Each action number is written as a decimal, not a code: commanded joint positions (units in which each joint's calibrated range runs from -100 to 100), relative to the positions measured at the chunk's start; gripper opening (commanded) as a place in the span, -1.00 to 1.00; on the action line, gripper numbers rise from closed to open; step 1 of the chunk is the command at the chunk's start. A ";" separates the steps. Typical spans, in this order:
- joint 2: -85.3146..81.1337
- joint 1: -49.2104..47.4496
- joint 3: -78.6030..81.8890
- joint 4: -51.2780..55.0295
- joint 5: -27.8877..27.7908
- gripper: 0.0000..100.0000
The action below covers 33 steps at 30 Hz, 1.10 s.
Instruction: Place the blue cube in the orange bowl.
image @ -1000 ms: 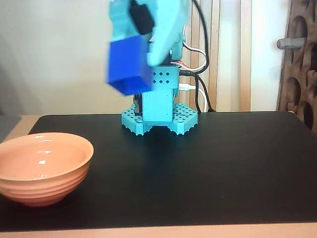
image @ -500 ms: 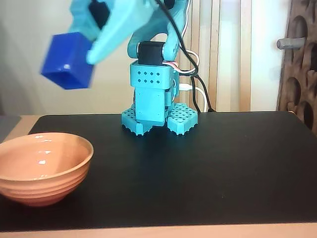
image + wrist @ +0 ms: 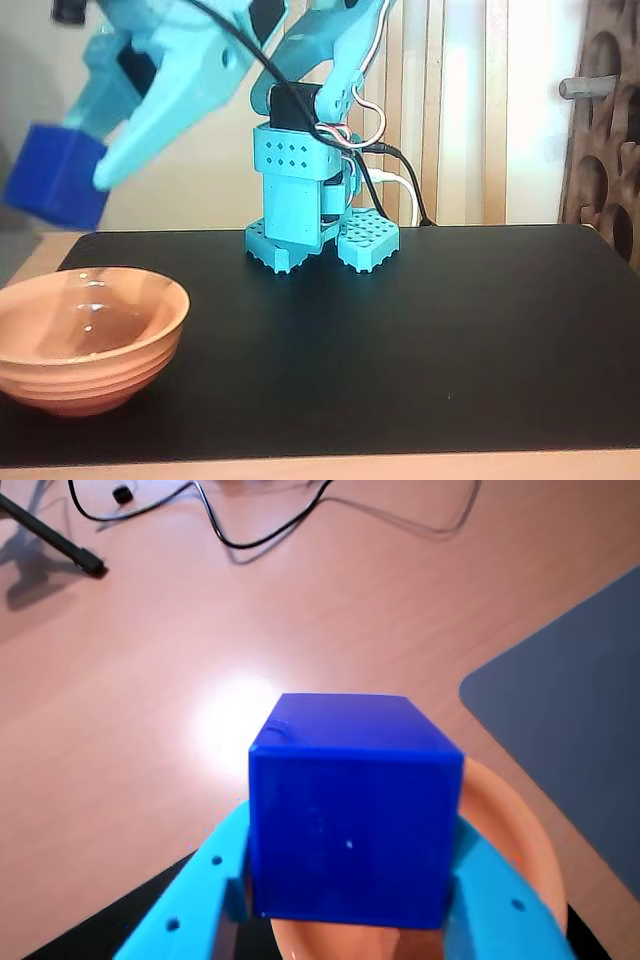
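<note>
Blue cube [image 3: 55, 175] hung in the air, clamped between the turquoise fingers of the gripper [image 3: 75, 170], whose jaws were closed on its sides. In the fixed view it sat above the orange bowl [image 3: 88, 340], which rested on the black mat [image 3: 450, 330] at the tabletop's front left corner. From the wrist view, the cube [image 3: 350, 815] seemed to be over the bowl's rim [image 3: 520, 840], though much of the bowl was hidden.
</note>
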<state>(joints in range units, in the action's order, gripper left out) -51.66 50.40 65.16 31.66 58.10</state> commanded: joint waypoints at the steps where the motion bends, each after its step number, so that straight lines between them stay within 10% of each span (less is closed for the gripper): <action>1: 3.21 1.36 -0.46 -2.65 -0.51 -0.72; 33: 13.78 7.78 1.26 -2.65 -1.25 -0.72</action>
<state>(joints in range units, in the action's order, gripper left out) -39.68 57.99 67.06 30.87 57.47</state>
